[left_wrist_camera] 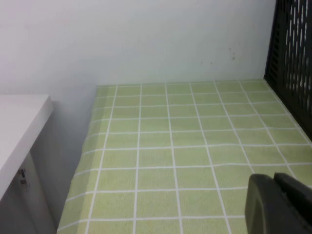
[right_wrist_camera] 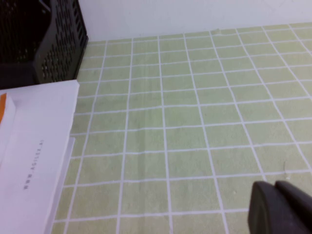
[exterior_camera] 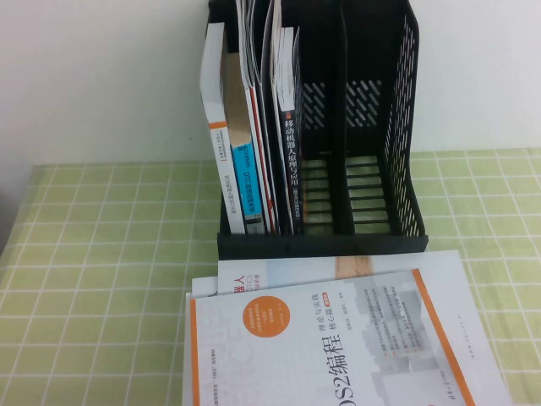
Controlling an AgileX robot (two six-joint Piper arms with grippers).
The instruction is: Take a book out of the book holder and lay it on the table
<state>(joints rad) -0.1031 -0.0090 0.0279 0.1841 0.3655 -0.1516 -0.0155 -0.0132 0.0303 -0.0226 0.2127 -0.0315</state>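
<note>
High view first: the book (exterior_camera: 288,135), the black-spined one with the big white Chinese characters, is standing upright in the book holder (exterior_camera: 397,144), in the slot just right of the other upright books and left of the one empty compartment. So the main thing isn't done: nothing is lifting it and neither gripper is anywhere near it.

Beside it in the rack there's a white-spined book with a blue band (exterior_camera: 245,182) and a white book with an orange mark on its spine (exterior_camera: 215,127), plus some thinner ones between. In front of the holder, flat on the table (exterior_camera: 93,254), lies a white book with orange border (exterior_camera: 338,338) on top of other white books. My guess is that stack is not the target, so the black one is the job that's left: reach in, pinch, pull out, lay flat.

The left gripper (left_wrist_camera: 280,204) shows only as a dark tip in its wrist view, hovering over bare green cloth with the holder's perforated wall well off to one side of the fingers. It's closed. The right gripper (right_wrist_camera: 280,209) is the same story, over bare cloth, with the white stack's edge well away from its fingers. It's closed too. Neither holds anything I can see.
</note>
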